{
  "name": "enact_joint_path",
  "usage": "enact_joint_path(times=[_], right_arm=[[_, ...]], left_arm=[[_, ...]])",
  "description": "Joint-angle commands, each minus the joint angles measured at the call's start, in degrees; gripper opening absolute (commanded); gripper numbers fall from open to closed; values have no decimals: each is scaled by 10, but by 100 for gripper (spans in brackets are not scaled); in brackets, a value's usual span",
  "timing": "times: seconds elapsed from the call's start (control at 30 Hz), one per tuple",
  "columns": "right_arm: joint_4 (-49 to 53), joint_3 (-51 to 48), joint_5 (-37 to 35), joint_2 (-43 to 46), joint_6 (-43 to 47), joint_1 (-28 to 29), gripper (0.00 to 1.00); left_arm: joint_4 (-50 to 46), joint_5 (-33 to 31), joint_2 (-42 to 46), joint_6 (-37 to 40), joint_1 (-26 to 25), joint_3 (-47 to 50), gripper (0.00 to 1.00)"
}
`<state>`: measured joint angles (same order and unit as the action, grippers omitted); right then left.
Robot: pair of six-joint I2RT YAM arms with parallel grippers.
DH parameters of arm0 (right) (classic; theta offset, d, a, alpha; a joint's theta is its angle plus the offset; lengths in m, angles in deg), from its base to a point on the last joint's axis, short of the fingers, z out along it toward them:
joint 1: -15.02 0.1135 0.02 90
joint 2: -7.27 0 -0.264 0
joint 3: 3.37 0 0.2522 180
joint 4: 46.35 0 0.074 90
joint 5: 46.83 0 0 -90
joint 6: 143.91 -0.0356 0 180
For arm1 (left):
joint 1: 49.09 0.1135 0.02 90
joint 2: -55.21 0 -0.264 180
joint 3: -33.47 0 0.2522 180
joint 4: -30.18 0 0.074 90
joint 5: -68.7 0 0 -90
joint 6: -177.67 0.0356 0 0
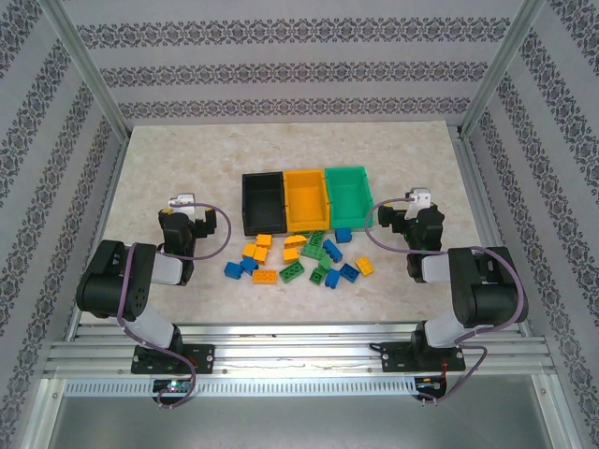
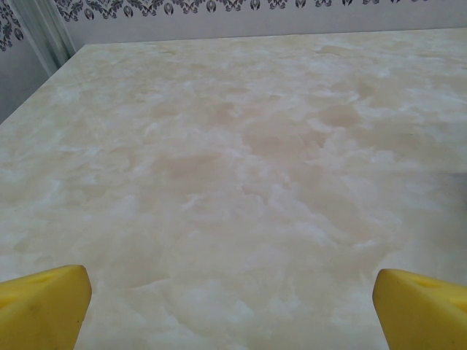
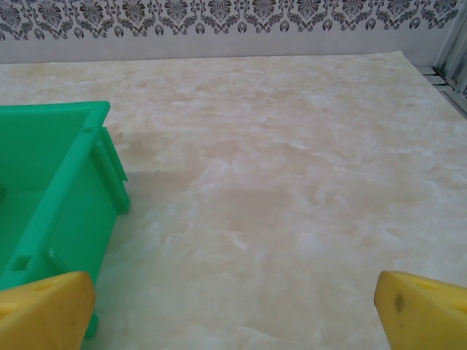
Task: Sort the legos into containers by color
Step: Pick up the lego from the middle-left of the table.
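Both your jaws stand released, gripping nothing. Sorting looks unstarted: the black bin (image 1: 264,204), orange-yellow bin (image 1: 306,199) and green bin (image 1: 347,194) appear empty, and about 20 legos (image 1: 292,271) lie scattered on the tabletop (image 1: 168,178) just in front of them, between the 2 jaws and well apart from each.

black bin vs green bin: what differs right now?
Colour: the black bin is black, the green bin is green.
Place: the black bin ends the row on the left and the green bin ends it on the right, with the orange-yellow bin between them.
Shared: same size and shape, open-topped, and both look empty.
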<state>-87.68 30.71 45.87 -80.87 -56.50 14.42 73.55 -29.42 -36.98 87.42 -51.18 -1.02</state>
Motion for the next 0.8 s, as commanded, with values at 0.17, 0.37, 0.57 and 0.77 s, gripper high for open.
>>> enact_joint_path(times=[0.17, 0.37, 0.57, 0.77], right_arm=[[-10, 8, 13, 0, 8, 3, 98], [-10, 8, 13, 0, 8, 3, 98], [-9, 8, 12, 0, 8, 3, 98], [-12, 5, 4, 3, 5, 4, 98]], left_arm=[[-7, 3, 8, -6, 7, -5, 99], [-7, 3, 9, -6, 7, -6, 99], [-7, 3, 9, -6, 7, -5, 99], [-6, 0, 9, -7, 7, -5, 99]])
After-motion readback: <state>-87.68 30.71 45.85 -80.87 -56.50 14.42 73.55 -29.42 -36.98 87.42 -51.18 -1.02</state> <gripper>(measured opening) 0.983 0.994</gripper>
